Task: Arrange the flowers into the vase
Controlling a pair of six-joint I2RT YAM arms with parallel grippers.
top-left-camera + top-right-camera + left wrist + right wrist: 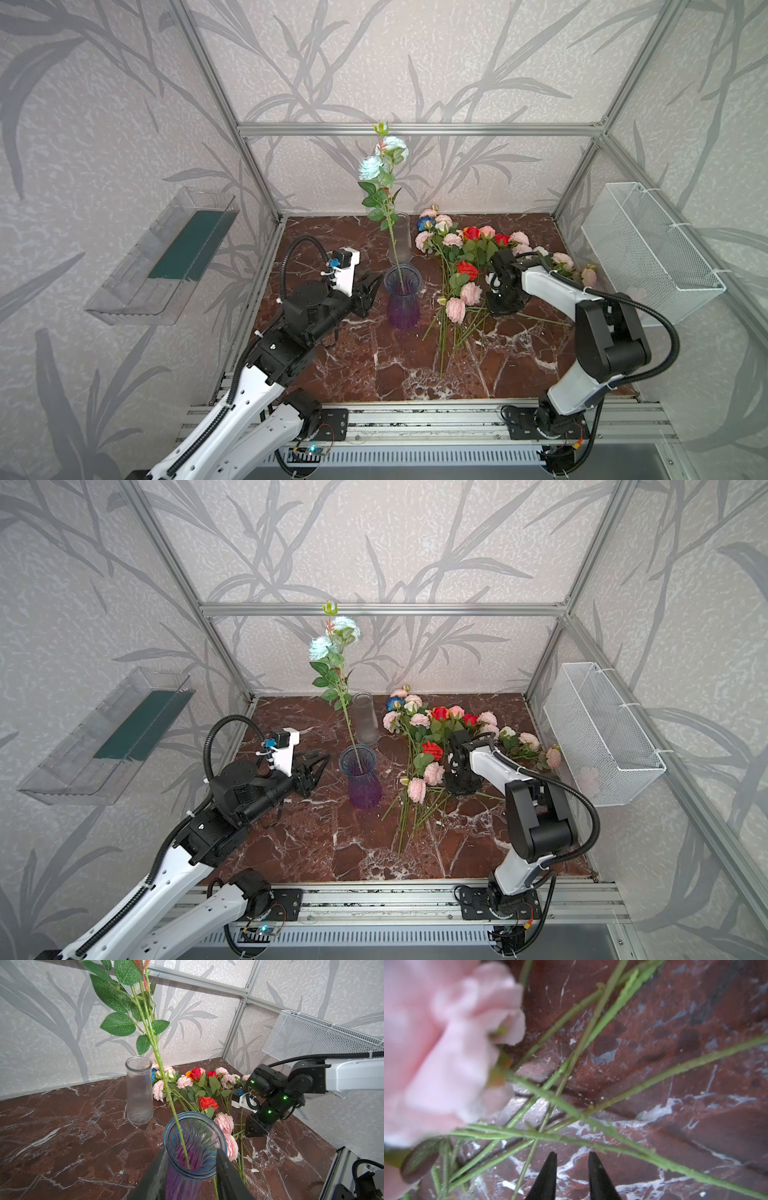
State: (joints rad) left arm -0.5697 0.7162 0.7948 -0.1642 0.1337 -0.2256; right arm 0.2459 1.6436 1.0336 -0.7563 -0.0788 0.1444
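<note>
One teal flower stands in the purple vase.
The left tool is spread beside the vase; the right tool is parted and empty over loose stems.

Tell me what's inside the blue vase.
One green stem stands tilted inside the vase. Its pale teal blooms rise high above the rim. Nothing else shows inside. The stem's lower end is hidden behind the purple tinted glass.
</note>
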